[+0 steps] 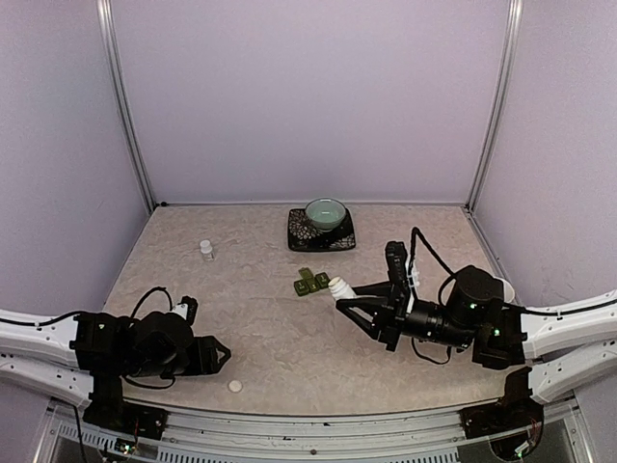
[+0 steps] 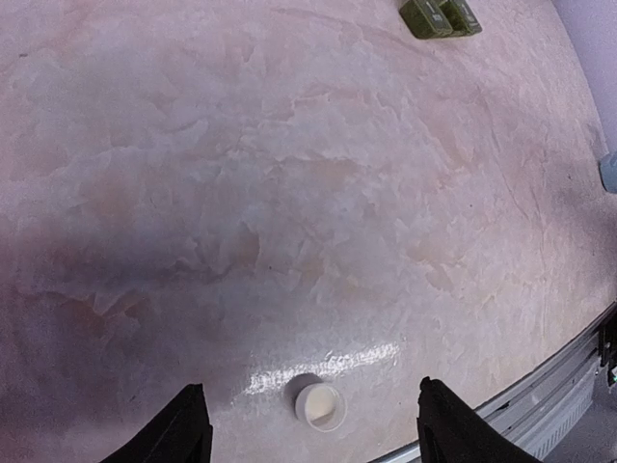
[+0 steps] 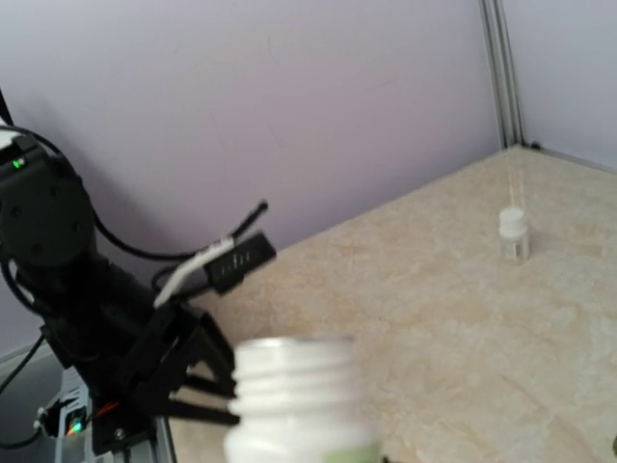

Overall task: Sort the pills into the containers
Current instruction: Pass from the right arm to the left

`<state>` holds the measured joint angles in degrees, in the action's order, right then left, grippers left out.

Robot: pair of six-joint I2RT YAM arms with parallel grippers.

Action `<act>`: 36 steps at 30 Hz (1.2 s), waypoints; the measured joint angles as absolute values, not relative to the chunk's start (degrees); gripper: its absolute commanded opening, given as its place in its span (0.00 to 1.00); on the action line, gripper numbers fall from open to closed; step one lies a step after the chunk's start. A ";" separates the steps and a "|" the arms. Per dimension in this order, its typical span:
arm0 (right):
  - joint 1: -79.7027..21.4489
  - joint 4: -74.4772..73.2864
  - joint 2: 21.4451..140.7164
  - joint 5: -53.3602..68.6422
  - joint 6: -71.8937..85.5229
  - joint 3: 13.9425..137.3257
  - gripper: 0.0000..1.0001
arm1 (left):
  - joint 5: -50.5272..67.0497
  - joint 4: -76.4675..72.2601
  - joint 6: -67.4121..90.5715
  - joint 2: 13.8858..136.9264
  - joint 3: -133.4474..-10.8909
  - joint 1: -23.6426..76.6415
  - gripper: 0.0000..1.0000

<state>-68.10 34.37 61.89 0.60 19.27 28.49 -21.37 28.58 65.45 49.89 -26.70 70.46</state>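
**On the beige surface: bottle in my right gripper, nothing in my left**

My right gripper [image 1: 349,297] is clamped on a white bottle [image 1: 339,286], uncapped and tipped sideways, its mouth just beside the containers [image 1: 310,282]. That dark green strip lies mid-surface, in front of the bowl [image 1: 326,212] on its dark patterned plate [image 1: 297,236]. The bottle carries a green label edge, too blurred to read.

My left gripper [image 1: 222,357] stands wide apart and holds nothing. A white cap [image 2: 320,405] lies on the surface [image 1: 260,328] below it. A small vial [image 1: 206,250] stands far left. The surface is marbled beige, and the walls are pale lilac with metal corner posts.
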 measured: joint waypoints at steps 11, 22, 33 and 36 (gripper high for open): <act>-68.07 48.97 72.44 2.79 11.42 22.02 0.18 | -23.11 14.83 55.57 45.01 -27.18 76.27 0.84; -68.07 60.93 82.19 10.59 10.11 22.48 0.19 | -17.80 -6.15 39.33 61.01 -37.01 74.48 0.87; -68.10 62.96 82.94 12.97 10.11 24.03 0.19 | -9.19 -13.32 36.12 67.46 -38.74 72.34 0.79; -68.10 63.42 83.05 12.99 10.11 24.05 0.19 | -8.03 -13.96 35.88 67.53 -38.76 71.99 0.75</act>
